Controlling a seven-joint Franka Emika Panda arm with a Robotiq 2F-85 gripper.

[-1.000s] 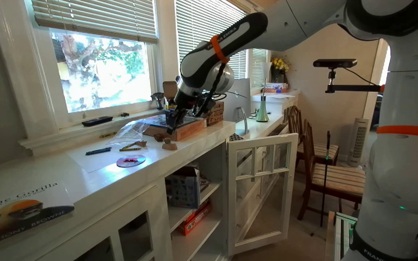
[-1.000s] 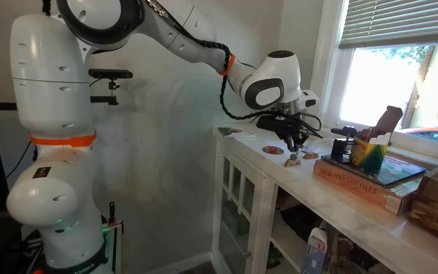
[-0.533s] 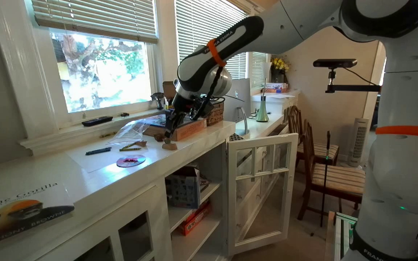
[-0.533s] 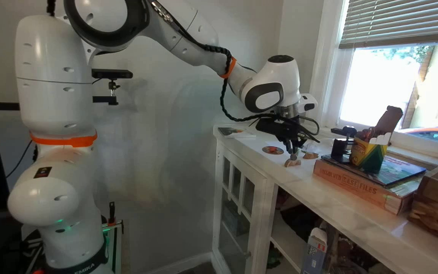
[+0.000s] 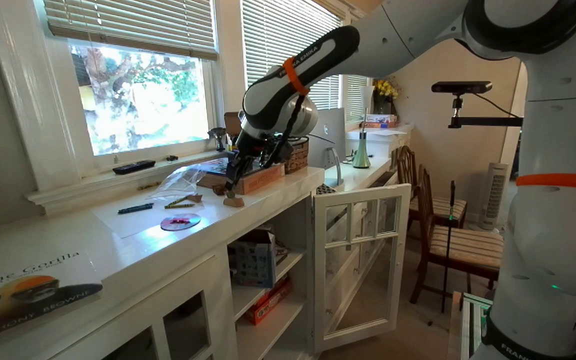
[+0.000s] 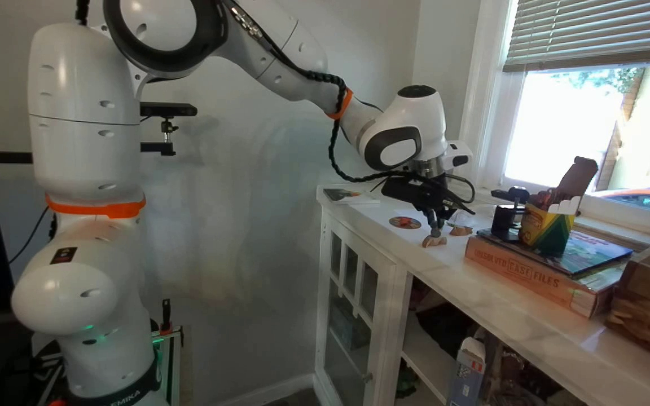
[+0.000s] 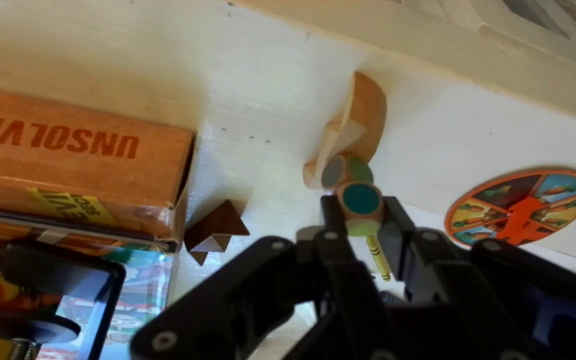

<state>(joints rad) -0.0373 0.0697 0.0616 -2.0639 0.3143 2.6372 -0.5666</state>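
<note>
My gripper [image 7: 362, 216] is shut on a small rounded wooden block [image 7: 361, 198] with teal and lime spots, in the wrist view. Right by it sits another block [image 7: 333, 171] with grey and green spots, at one end of a curved wooden piece [image 7: 371, 112]; whether the two blocks touch I cannot tell. In both exterior views the gripper [image 5: 229, 187] points down just over this wooden piece [image 6: 431, 242] on the white counter. A brown faceted piece [image 7: 223, 222] lies beside it, and a yellow crayon [image 7: 378, 257] shows between the fingers.
A round spinner disc [image 6: 405, 223] lies near the wooden piece. An orange game box [image 6: 522, 270] bears a book and a crayon box [image 6: 550, 231], with a basket [image 6: 646, 299] beyond. A plastic bag [image 5: 183, 180] lies behind; a glass cabinet door [image 5: 360, 240] hangs open below.
My gripper has come down and slightly sideways, so its fingertips now stand right above the wooden piece. The jaws have kept their width, and the things on the counter look unmoved.
</note>
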